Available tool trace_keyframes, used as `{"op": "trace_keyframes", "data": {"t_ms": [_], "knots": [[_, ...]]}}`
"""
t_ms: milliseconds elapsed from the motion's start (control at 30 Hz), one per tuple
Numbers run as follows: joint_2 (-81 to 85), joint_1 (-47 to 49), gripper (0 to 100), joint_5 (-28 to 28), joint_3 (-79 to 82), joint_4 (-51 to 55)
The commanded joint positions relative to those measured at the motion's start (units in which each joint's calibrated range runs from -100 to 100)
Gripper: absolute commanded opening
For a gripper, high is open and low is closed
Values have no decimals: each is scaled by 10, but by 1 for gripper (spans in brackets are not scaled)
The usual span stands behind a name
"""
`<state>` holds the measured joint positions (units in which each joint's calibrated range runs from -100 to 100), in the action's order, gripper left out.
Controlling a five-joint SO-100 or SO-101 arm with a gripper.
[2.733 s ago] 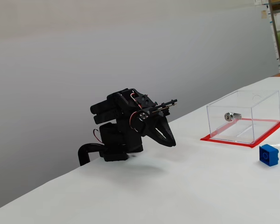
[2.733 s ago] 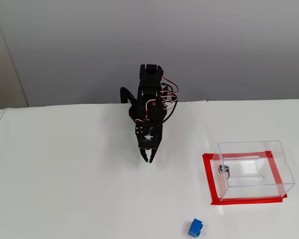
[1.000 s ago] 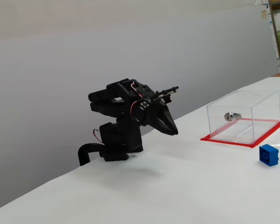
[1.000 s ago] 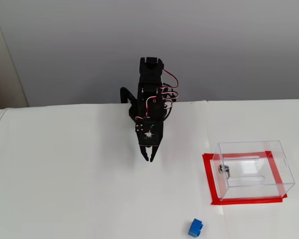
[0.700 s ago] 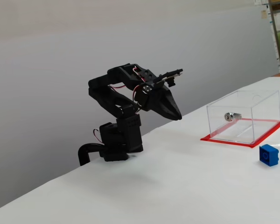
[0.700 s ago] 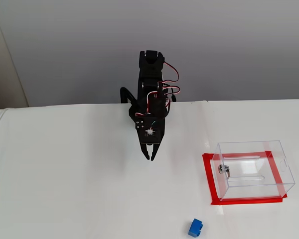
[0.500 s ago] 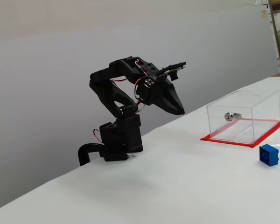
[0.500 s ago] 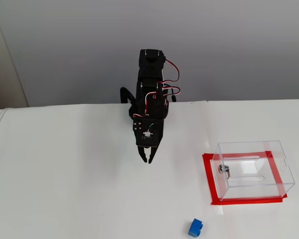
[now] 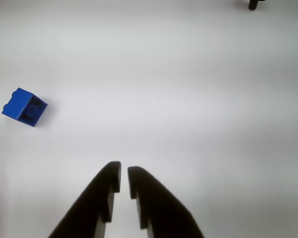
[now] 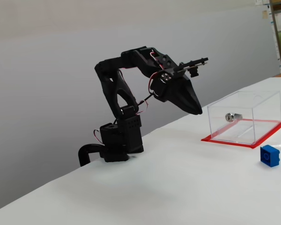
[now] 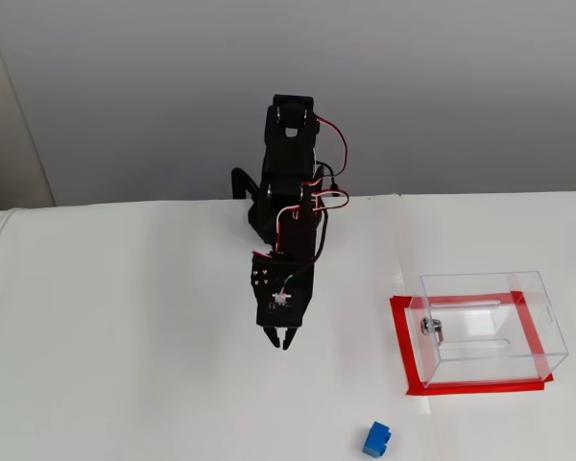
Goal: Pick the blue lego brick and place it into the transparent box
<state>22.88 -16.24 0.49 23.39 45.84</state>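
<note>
One brick [image 9: 24, 107] lay on the worktop [image 9: 188, 99], apart from my empty pincer [image 9: 124, 171], jaws nearly closed.

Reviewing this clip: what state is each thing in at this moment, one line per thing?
Gripper: raised off the table, empty, fingers nearly together.
Blue brick: lying tipped on the table, outside the box, not held.
Clear box: upright on its red base, nothing inside but its lock cylinder.
Table: white; it bears the arm, the box and the brick.
</note>
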Motion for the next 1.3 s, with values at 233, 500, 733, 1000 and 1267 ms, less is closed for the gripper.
{"op": "trace_keyframes", "data": {"t_ms": [233,500,733,1000,1267], "knots": [[-158,73,2,-2,-202,-2],[-190,135,2,12,-215,5],[-190,143,7,22,-215,5],[-227,144,16,99,-277,12],[-329,145,16,129,-410,77]]}}
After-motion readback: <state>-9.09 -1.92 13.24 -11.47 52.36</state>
